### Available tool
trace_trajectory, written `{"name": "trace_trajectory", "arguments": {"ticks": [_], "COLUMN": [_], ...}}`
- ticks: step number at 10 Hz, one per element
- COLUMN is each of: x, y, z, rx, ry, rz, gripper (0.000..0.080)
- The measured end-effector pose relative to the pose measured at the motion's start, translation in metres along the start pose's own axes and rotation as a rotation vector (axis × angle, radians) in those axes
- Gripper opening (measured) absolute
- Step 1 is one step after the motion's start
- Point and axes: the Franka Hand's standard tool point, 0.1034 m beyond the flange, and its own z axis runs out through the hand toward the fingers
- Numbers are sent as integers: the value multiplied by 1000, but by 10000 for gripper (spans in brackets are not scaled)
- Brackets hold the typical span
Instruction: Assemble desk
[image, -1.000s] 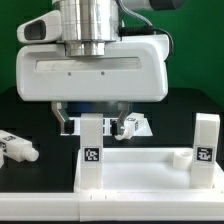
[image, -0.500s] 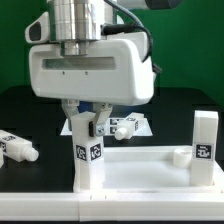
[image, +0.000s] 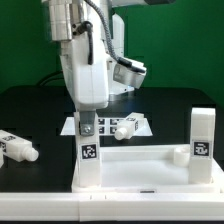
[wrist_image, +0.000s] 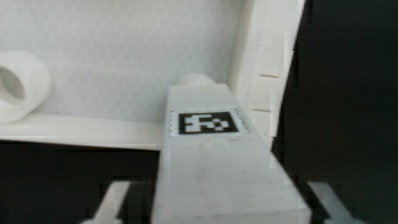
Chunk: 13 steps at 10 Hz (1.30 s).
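1. Desk panel (image: 140, 172) lies flat on the dark table in the near part of the scene, rim upward. It takes up most of the near foreground in the exterior view.
2. Left leg (image: 89, 155) stands upright at the panel's near left corner, its square tag facing the camera. The gripper (image: 86, 128) reaches down onto the leg's upper end.
3. In the wrist view, the fingers (wrist_image: 118, 200) sit closed against opposite sides of this leg (wrist_image: 214, 150), so the leg is gripped. Whether its foot is fully seated in the corner socket cannot be told, because the base is hidden.
4. Right leg (image: 205, 140) stands upright at the panel's right end, apart from the gripper.
5. One round socket (image: 181, 155) near the right leg is bare. Another open socket (wrist_image: 18, 85) shows in the wrist view.
6. One loose leg (image: 18, 148) lies on the table well to the left of the panel. A second loose leg (image: 125, 128) lies farther back on the marker board (image: 68, 126).
7. Judged progress is about halfway at most: two legs are upright at the panel, one of them in hand. Securing the gripped leg and then fetching and fitting both loose legs appears to be left.
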Motion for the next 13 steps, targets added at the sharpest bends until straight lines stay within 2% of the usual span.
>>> {"name": "trace_trajectory", "arguments": {"ticks": [4, 7, 8, 9, 10, 11, 12, 13], "x": [-4, -5, -6, -12, -19, -26, -32, -32], "y": [-2, -2, -3, -6, -10, -13, -14, -14], "z": [2, 3, 2, -7, -21, -35, -43, -42], "rx": [-10, -12, -11, -1, 17, 34, 41, 41], "ry": [-20, -20, -21, -30, -43, -58, -69, -67], "rz": [312, 307, 304, 292, 281, 268, 263, 262], "gripper": [288, 301, 474, 474, 620, 641, 647, 647]}}
